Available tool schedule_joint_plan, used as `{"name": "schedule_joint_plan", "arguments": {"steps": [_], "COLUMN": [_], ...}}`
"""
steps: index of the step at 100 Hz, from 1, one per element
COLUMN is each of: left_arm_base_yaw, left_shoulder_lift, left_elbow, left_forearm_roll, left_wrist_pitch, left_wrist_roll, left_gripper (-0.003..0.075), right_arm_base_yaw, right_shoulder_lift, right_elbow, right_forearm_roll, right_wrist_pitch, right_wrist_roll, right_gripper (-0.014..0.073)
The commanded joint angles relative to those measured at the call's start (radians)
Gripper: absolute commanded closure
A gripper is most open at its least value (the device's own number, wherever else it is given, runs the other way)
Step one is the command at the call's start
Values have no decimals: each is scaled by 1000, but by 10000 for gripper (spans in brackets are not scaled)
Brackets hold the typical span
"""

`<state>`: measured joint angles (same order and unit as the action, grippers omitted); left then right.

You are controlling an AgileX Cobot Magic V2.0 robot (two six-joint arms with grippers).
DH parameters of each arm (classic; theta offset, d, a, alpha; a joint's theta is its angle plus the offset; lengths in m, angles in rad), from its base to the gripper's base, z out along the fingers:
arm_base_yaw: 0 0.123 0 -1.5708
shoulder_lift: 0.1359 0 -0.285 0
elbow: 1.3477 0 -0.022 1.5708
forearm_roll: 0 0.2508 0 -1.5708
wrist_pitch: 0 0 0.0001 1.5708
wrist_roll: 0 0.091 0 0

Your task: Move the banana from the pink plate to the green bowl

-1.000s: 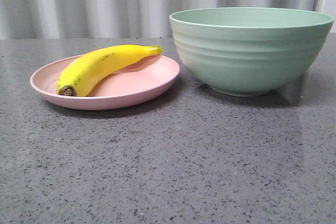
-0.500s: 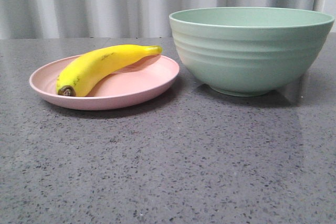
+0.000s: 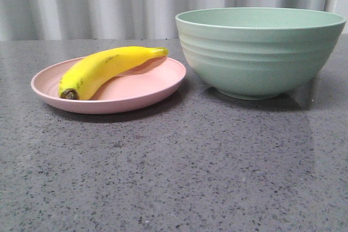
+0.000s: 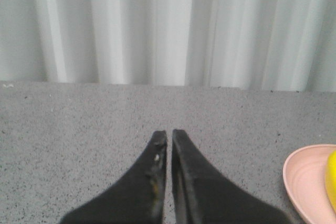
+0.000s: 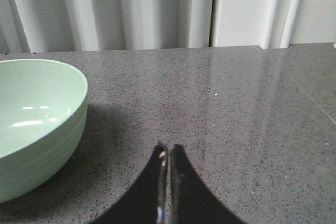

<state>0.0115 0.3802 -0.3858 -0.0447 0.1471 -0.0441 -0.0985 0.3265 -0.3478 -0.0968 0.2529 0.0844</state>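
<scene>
A yellow banana [image 3: 106, 68] lies across the pink plate [image 3: 141, 93] on the left of the front view, its brown stem end toward me. To its right stands the tall green bowl [image 3: 261, 52], with no contents showing. Neither gripper appears in the front view. In the left wrist view my left gripper [image 4: 169, 134] is shut on nothing above bare table, with the pink plate's rim [image 4: 299, 179] and a sliver of banana [image 4: 332, 179] at the frame edge. My right gripper [image 5: 168, 148] is shut and empty, the green bowl [image 5: 37, 119] off to its side.
The grey speckled table [image 3: 179, 172] spreads in front of the plate and bowl. A pale pleated curtain [image 3: 109, 1] hangs behind the table's far edge. A seam in the tabletop [image 5: 310, 98] runs off to one side of the right gripper.
</scene>
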Motion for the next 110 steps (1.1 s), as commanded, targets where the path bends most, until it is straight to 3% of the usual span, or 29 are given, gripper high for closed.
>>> {"name": "schedule_joint_plan", "arguments": {"steps": [1,13,20,35,42,59,88,110], "left_arm_base_yaw": [-2,-2,-2,-2,-2,-2,-2,-68], "left_shoulder_lift": [43,74,78,80,80,91,246,390], "left_elbow": [-36,-36,-36,-36,-36,-40,-215,-322], "left_forearm_roll": [-11,-11,-11,-11,-13,-37,-115,-158], "left_wrist_pitch": [-95,-117,-129,-177,-202,-200,98,161], "left_wrist_roll": [-9,-9,-9,-9,-9,-9,-9,50], "left_gripper": [738,734,674,331,246,251,259,259], "right_arm_base_yaw": [3,3,3,3,3,3,3,3], "right_shoulder_lift": [19,19,19,19,19,19,19,19], "right_elbow": [-38,-38,-38,-38,-38,-38,-38,-38], "right_forearm_roll": [-3,-3,-3,-3,-3,-3,-3,-3], "right_wrist_pitch": [-53,-17,-15,-15,-15,-15,-15,-17], "right_wrist_roll": [-7,-7,-7,-7,-7,-7,-7,-7], "right_gripper": [666,666,666,665,666,666,666,666]}}
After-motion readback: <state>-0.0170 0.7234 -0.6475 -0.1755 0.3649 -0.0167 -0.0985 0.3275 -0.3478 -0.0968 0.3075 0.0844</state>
